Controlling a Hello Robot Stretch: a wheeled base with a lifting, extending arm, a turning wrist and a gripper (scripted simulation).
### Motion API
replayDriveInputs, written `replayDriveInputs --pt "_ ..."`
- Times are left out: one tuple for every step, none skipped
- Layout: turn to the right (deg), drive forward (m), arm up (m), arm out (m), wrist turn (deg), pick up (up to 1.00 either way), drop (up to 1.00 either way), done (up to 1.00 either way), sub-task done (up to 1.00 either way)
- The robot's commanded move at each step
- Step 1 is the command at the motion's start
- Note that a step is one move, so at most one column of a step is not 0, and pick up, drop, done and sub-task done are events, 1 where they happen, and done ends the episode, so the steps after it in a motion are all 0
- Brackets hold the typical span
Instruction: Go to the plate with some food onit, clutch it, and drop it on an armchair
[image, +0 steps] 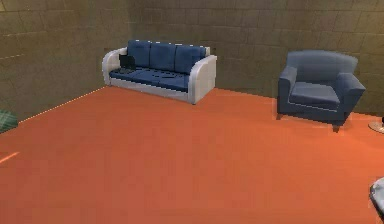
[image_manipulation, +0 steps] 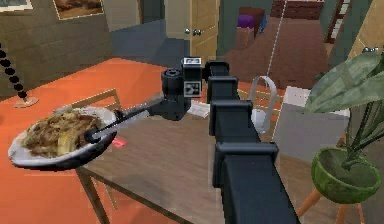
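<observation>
Over the table my arm runs out to my pincer, whose thin fingers end just past the table's edge at the arm side view's left. At their tips hangs the plate, heaped with brown and yellow food, clear of the table and above the orange floor. I hold it, though how the fingers are set I cannot tell. Beside the table, at that view's right, stand a white box and a potted plant. Beyond the table is a wooden chair, then a door. Ahead, across the floor, a blue sofa stands at the forward view's left and a blue armchair at its right.
</observation>
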Motion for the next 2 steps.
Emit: replayDriveInputs --pt "0.0 0.00 0.00 0.00 -45.0 0.00 0.00 0.00 0.00" --pt "0.0 0.00 0.00 0.00 -15.0 0.00 0.00 0.00 0.00"
